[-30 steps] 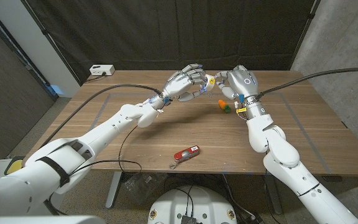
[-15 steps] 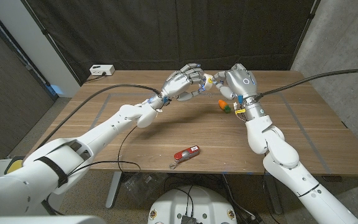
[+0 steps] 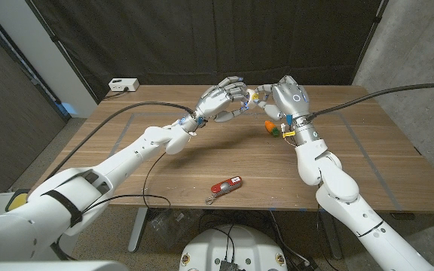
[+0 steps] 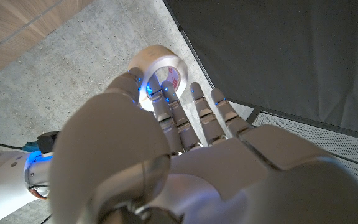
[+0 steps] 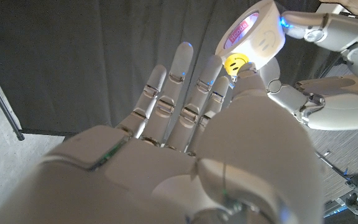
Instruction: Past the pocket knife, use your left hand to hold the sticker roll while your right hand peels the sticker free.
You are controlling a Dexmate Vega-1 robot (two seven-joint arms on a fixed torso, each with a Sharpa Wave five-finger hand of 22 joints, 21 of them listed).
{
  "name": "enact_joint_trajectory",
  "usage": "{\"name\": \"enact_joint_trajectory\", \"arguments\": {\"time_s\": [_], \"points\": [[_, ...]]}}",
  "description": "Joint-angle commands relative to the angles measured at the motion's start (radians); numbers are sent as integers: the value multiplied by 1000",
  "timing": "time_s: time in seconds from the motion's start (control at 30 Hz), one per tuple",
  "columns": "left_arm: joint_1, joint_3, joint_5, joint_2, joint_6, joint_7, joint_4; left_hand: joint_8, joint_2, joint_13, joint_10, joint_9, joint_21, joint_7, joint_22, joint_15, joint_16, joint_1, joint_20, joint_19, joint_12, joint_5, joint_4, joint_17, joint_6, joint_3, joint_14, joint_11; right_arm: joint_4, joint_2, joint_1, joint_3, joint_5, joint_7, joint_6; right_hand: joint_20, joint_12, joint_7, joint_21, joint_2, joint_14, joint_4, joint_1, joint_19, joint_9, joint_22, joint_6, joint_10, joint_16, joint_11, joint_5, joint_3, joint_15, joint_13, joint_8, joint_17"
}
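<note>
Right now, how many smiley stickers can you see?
1. A yellow smiley sticker sits at the edge of the sticker roll, by the right hand. Others may be hidden on the roll.

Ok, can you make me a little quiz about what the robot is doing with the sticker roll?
1. True or false: the pocket knife is held in the right hand.
2. Which hand holds the sticker roll? A) left hand B) right hand C) neither
3. Fill in: the sticker the right hand is reaching for is a yellow ______ face.

Key: 1. False, it lies on the table near the front edge. 2. A. 3. smiley.
</note>
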Motion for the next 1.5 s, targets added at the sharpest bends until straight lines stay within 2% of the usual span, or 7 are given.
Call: {"name": "enact_joint_trajectory", "arguments": {"time_s": [0.03,0.27,0.37,0.57,0.7,0.9,1.5], "points": [[4,-6,15,2,-10,0,-4,40,6,2,0,18,5,-54,1,-171,-1,13,-2,-3,6,6,1,2,68,-4,7,-1,8,0,23,-17,-18,25,-11,-89,-14,0,12,16,5,-1,4,-7,0,0,-22,-15,-4,-2,9,-3,-128,-2,-6,5],[0,-5,17,-2,-8,0,3,39,7,0,-2,17,7,-53,1,-171,-4,16,-2,-5,5,8,1,6,70,-7,6,-1,15,-11,28,-14,0,5,13,-92,-4,-3,28,32,6,-9,23,-12,-2,-4,1,17,-9,-1,13,2,-129,6,8,8],[-5,-3,19,-5,-7,0,7,40,6,1,-1,17,8,-53,1,-172,-4,16,-2,-5,7,8,2,7,71,-8,7,-1,12,-14,23,-11,-1,-14,18,-100,33,-15,53,38,37,-24,44,-12,0,-10,72,80,1,1,15,-1,-130,31,26,22],[-9,-5,19,-16,-6,0,17,39,7,0,1,19,11,-51,0,-171,-6,17,-1,-5,7,9,3,9,67,-10,7,-1,18,-19,30,-5,10,-22,32,-102,73,-20,80,36,60,-32,56,-17,18,-16,134,129,12,1,14,-11,-130,64,47,40],[-9,-3,17,-17,-5,0,17,39,8,0,1,20,12,-53,0,-171,-6,17,-1,-5,8,9,4,11,67,-11,7,-1,29,-22,34,-3,19,-48,51,-110,110,-24,109,38,86,-43,78,-14,41,-19,203,174,25,2,14,-15,-129,96,79,49],[-5,0,-3,-13,-3,0,7,38,10,-1,-2,21,14,-51,0,-171,-7,18,-1,-6,7,9,5,13,62,-12,7,-1,46,-18,38,-4,24,-86,66,-112,141,-1,154,46,126,-50,99,8,57,-20,279,235,45,5,12,-19,-129,111,111,60],[3,66,-372,20,-33,-158,-27,42,15,0,-2,22,20,-32,-2,-168,-10,30,2,-10,11,5,2,22,74,-14,9,0,68,-9,19,-12,24,-196,92,-89,150,37,223,37,184,-71,147,21,39,-19,345,307,71,30,12,-15,-128,92,120,76]]}}
